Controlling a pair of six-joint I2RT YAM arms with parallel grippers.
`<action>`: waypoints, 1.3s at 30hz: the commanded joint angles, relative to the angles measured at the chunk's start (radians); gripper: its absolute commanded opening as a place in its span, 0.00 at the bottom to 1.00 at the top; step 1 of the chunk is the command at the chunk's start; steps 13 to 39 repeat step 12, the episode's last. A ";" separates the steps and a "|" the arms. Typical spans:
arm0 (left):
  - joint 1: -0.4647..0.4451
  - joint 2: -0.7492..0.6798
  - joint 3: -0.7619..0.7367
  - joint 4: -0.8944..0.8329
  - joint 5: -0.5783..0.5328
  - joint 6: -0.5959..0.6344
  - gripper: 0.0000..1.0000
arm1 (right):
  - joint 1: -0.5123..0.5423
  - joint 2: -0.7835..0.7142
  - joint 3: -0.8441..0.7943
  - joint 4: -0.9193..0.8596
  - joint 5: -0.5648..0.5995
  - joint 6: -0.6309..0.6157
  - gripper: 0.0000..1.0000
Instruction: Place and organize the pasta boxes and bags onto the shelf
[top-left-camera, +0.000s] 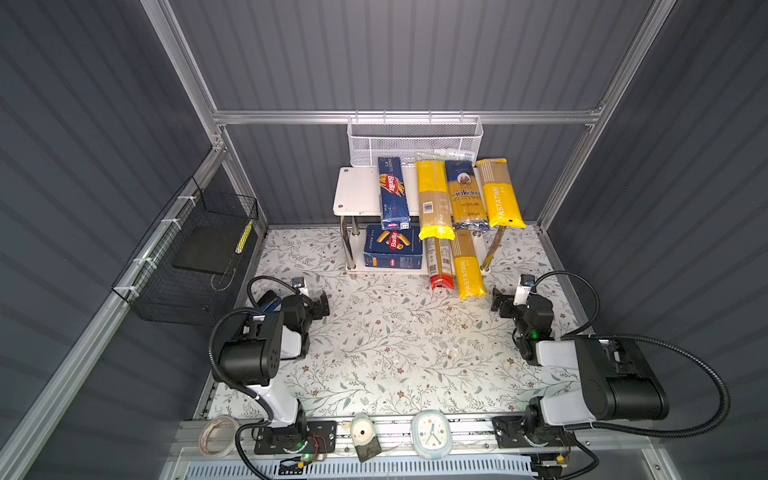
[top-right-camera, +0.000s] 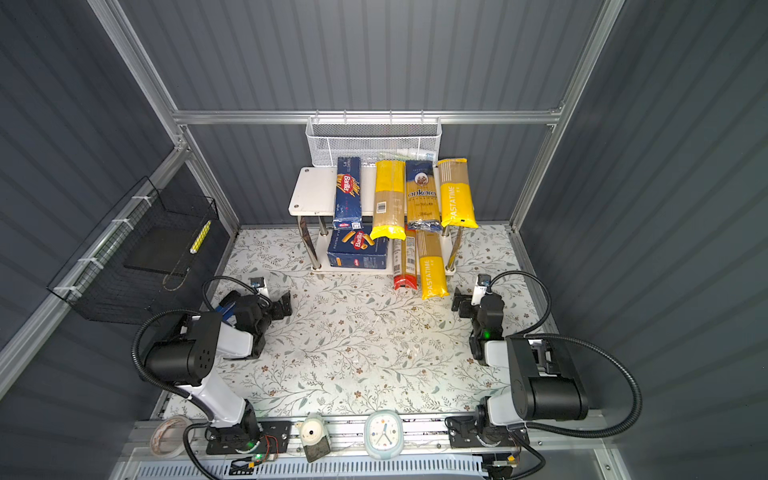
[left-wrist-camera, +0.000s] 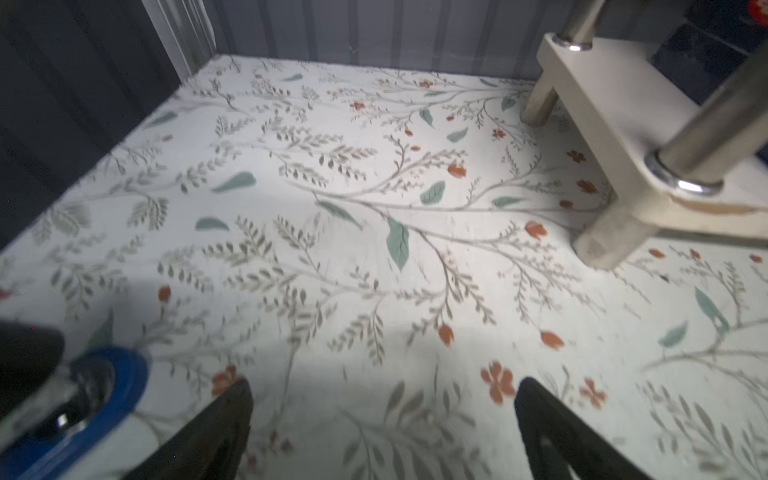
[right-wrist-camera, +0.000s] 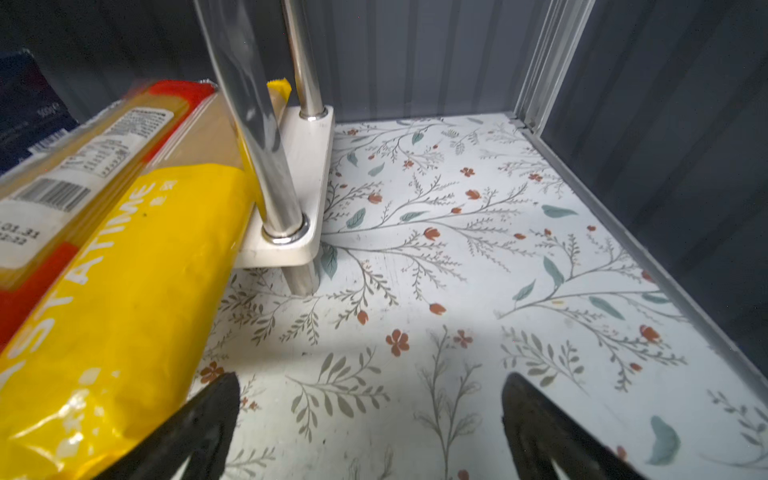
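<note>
Left claw (left-wrist-camera: 382, 399) and right claw (right-wrist-camera: 370, 390) gape empty near us; everything looks shelved, so next comes nudging overhanging bags (top-left-camera: 471, 270) inward.

We record a floral-covered table (top-left-camera: 395, 332) carrying the two-tier white shelf (top-left-camera: 357, 195) at its rear. On the upper board we find, side by side, the spaghetti box (top-left-camera: 392, 193), the plain yellow bag (top-left-camera: 433, 199), the ankara bag (top-left-camera: 466, 195) and a PASTATIME bag (top-left-camera: 500, 193), all overhanging the front edge. On the lower board we find the rigatoni box (top-left-camera: 392, 251), the red bag (top-left-camera: 440, 264) and a second PASTATIME bag (top-left-camera: 469, 270), both bags projecting forward.
</note>
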 joint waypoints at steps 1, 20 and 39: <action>-0.031 0.004 0.030 -0.037 -0.039 0.045 1.00 | -0.006 0.002 0.016 0.046 0.002 -0.001 0.99; -0.031 -0.002 0.032 -0.058 -0.037 0.043 0.99 | -0.010 0.003 0.023 0.040 0.009 0.006 0.99; -0.031 -0.002 0.032 -0.058 -0.037 0.043 0.99 | -0.010 0.003 0.023 0.040 0.009 0.006 0.99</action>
